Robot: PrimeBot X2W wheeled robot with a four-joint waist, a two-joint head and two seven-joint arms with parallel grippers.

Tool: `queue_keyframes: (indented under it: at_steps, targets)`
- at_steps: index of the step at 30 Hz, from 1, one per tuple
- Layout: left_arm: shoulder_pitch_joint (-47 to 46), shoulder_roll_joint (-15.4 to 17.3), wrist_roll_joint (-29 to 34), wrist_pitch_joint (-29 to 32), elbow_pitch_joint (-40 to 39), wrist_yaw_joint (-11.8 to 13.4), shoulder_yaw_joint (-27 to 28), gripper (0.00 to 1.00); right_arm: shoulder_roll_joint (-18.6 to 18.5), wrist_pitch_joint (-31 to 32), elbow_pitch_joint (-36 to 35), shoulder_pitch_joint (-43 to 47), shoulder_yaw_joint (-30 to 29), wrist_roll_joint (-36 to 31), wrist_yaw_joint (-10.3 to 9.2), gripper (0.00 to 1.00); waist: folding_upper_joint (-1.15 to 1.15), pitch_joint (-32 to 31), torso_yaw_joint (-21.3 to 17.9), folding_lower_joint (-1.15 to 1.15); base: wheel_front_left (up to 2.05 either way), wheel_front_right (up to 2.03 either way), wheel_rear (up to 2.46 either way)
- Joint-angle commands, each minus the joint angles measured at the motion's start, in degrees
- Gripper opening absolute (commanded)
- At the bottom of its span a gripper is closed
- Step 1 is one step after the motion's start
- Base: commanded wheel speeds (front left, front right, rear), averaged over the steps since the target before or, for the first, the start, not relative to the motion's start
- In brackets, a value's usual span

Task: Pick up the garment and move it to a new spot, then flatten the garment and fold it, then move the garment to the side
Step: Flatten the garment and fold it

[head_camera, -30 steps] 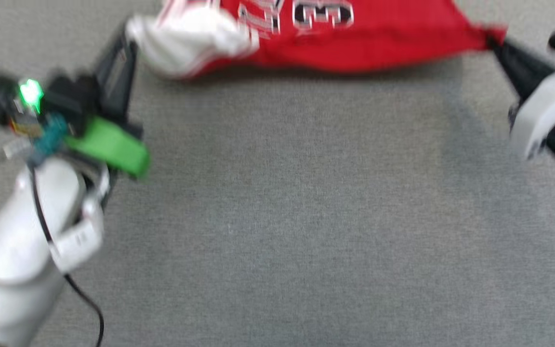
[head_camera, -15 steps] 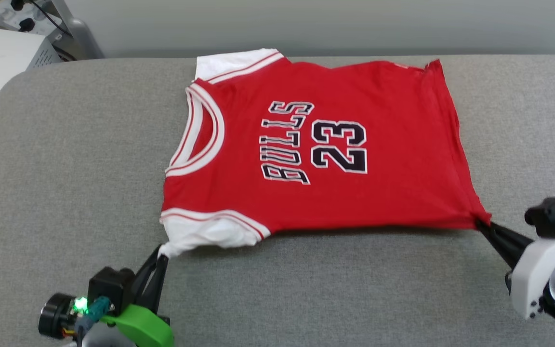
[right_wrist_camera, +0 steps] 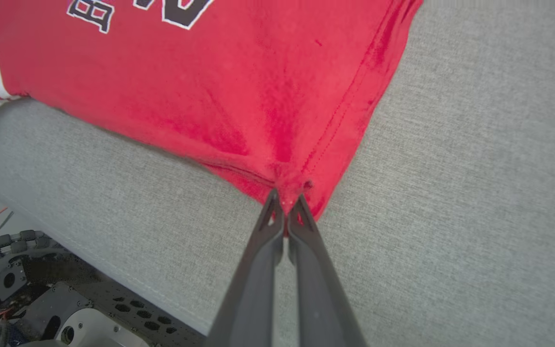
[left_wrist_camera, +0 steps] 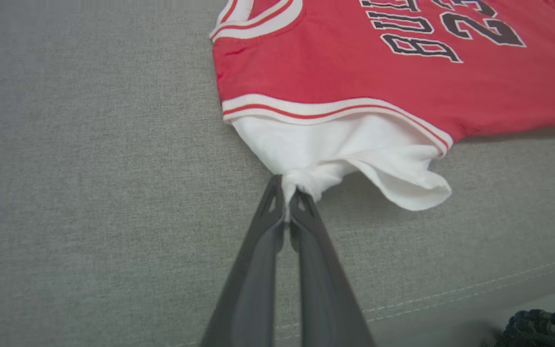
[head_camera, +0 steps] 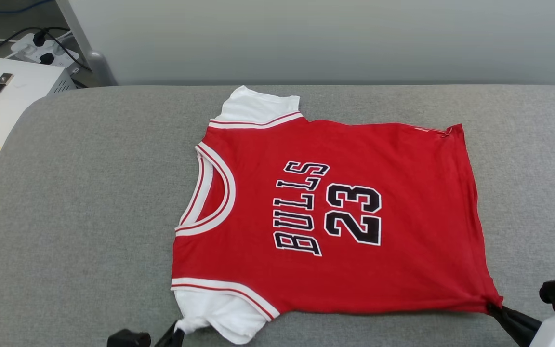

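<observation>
On the grey fabric-covered tabletop the garment is lying face up and mostly flat, collar pointing to the robot's left, hem to its right, lettering reading sideways. Both near corners are being held, though. The left gripper is clamping its jaws shut on a little wad of the near white sleeve. The right gripper is doing the same on the near hem corner, jaws closed tight on a pinch of red cloth.

What's worrying me: that sleeve is bunching up at the pinch and its loose lip is sagging open on one side. If the jaws let go right where they are, I'm guessing it's going to sit there crumpled and the fold is coming out lumpy. Same deal at the hem, where creases are fanning out from the grip. Both pinches are also looking pretty thin, so any extra pull apart or toward the robot could pop the cloth out of one side and skew the whole shirt. And the garment's near edge is sitting near the tabletop's front seam, so dragging it any closer is risking it slipping over the edge.
</observation>
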Motion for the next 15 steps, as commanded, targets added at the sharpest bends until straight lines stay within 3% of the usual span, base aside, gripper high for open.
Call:
queue_keyframes:
  at_steps: [1, 9, 15]
  targets:
    - [-2.9, 0.6, 1.5, -0.1, 0.2, -0.6, 0.2, 0.00, 0.8, 0.6, -1.1, 0.3, -1.2, -0.5, -0.04, 0.00, 0.00, 0.3, 0.1, 0.01, 0.00, 0.00, 0.00]
    - [-14.5, 1.8, 5.2, 0.4, 2.8, -5.3, 0.2, 0.00, 4.3, 2.5, -3.1, -3.6, -6.3, -0.7, -0.04, 0.00, 0.00, 2.9, -1.1, 0.01, 0.00, 0.00, 0.00]
    - [-22.9, 0.4, 6.3, 0.3, 7.2, -9.0, 0.2, 0.00, 5.9, 2.7, -1.4, -8.0, -8.2, -0.1, -0.04, 0.00, 0.00, 5.9, -2.2, 0.01, 0.00, 0.00, 0.00]
